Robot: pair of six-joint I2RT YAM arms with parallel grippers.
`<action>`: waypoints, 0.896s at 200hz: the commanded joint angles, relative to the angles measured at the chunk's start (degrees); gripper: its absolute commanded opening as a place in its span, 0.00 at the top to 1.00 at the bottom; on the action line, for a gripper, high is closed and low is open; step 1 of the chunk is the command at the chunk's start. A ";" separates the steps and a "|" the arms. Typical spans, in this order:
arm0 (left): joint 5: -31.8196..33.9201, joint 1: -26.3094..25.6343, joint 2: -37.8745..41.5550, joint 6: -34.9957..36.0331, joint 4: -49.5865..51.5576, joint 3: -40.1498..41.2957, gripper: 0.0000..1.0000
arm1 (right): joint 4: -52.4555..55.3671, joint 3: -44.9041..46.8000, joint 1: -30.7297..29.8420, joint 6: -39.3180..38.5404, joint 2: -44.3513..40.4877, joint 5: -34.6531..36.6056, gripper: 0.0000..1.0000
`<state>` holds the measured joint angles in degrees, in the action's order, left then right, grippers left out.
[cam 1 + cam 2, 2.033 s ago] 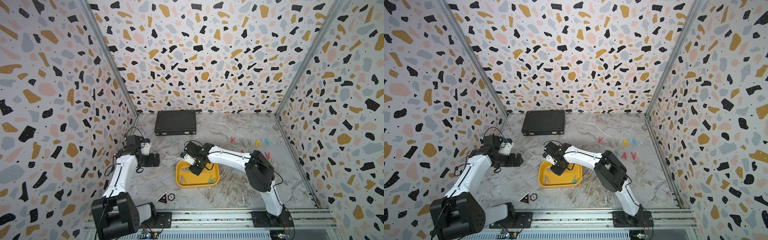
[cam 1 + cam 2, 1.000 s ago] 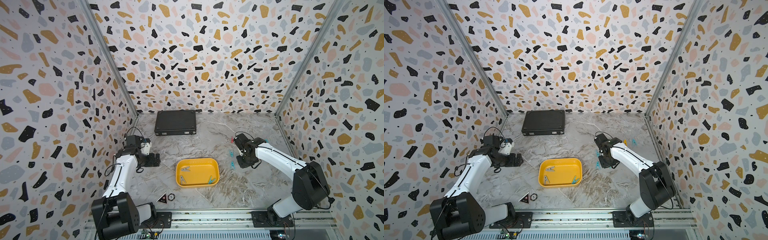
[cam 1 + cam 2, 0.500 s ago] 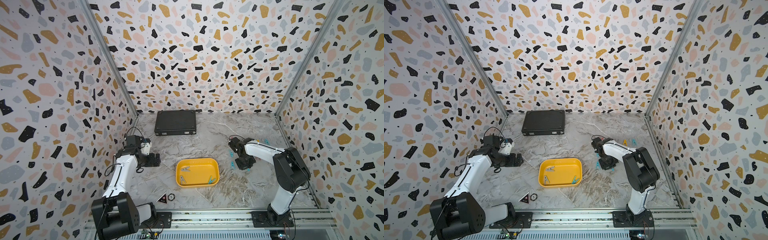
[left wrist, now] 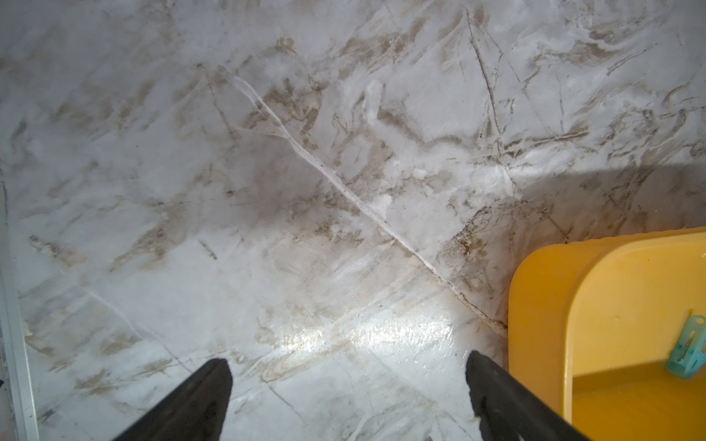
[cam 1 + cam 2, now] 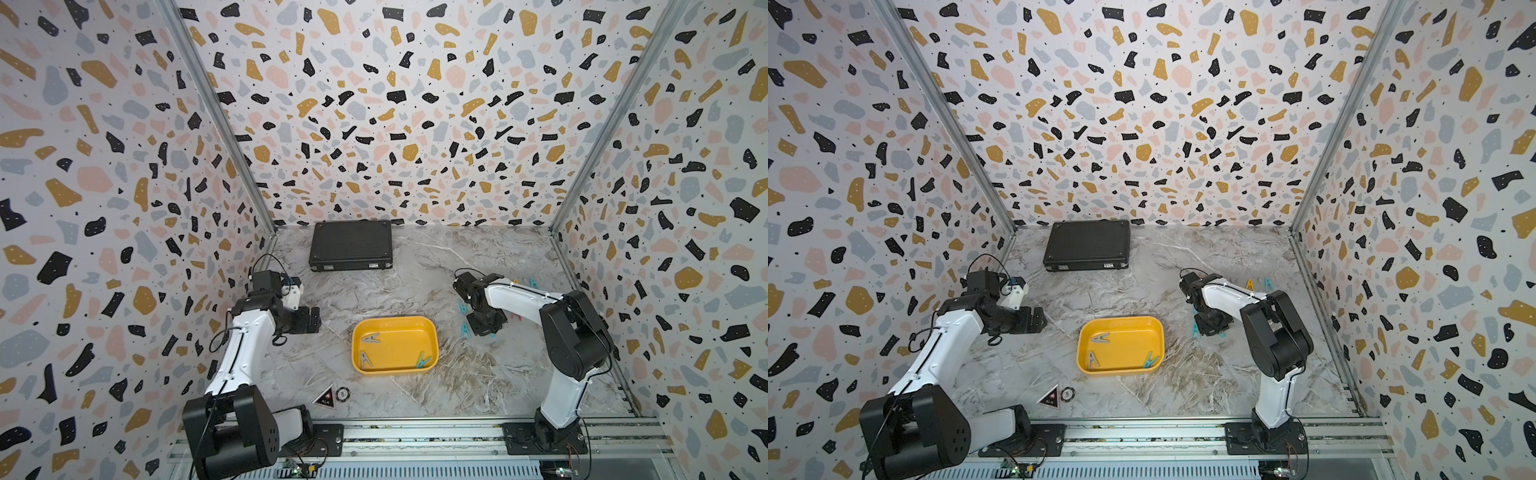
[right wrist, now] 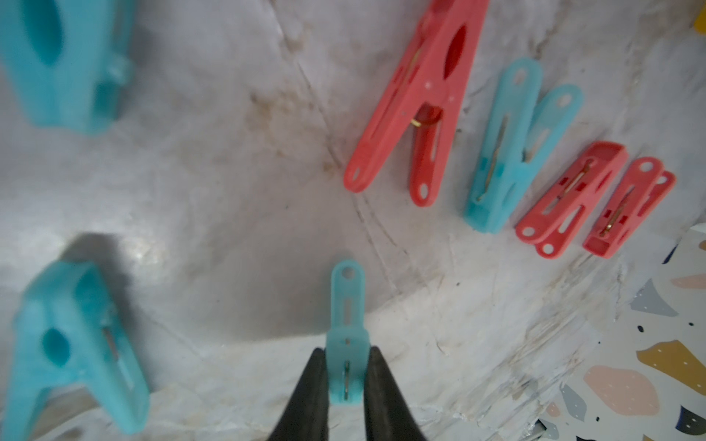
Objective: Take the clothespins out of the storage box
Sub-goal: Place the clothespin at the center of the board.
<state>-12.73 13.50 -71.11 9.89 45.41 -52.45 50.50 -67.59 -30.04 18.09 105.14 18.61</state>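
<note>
Right gripper (image 6: 345, 349) pinched on 1 teal clothespin (image 6: 347, 301), low over the table (image 6: 229, 172) among loose red and teal pins (image 6: 416, 114). Left gripper (image 4: 347, 362) spread wide over bare tabletop just beside the storage box (image 5: 395, 320). The box holds 3 clothespins (image 5: 370, 338): 2 grey, 1 teal.

In the right wrist view we've got two teal clothespins (image 6: 72, 343) smeared with blur and running off the frame, and one red clothespin (image 6: 435, 91) loses its tip past the edge. The left wrist view cuts off the storage box (image 4: 542, 298) and the teal peg (image 4: 687, 353) inside it. In a top view the right gripper (image 5: 484, 326) covers its own fingertips, so we can't read its jaws.
</note>
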 commanded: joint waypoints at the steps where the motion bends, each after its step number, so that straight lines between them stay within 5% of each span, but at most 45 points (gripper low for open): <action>1: -0.19 0.31 0.55 0.24 -0.01 -1.17 0.00 | 0.49 -0.19 -0.84 1.56 -1.30 -2.66 0.73; 39: -0.10 0.39 0.68 0.22 0.01 -1.08 0.00 | 0.91 -0.66 -1.56 2.92 -3.30 -6.41 0.64; 117: -0.01 0.35 0.71 0.26 -0.07 -0.99 0.00 | 6.07 -8.29 -1.55 1.94 -12.58 -10.79 0.62; 179: 0.34 0.39 0.80 0.07 -0.20 -0.99 0.00 | -0.49 -10.64 -2.26 -3.44 -19.04 -31.53 0.62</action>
<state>-12.69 13.50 -71.11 9.87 45.41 -52.45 51.79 -76.79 -31.53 17.43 88.38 -2.83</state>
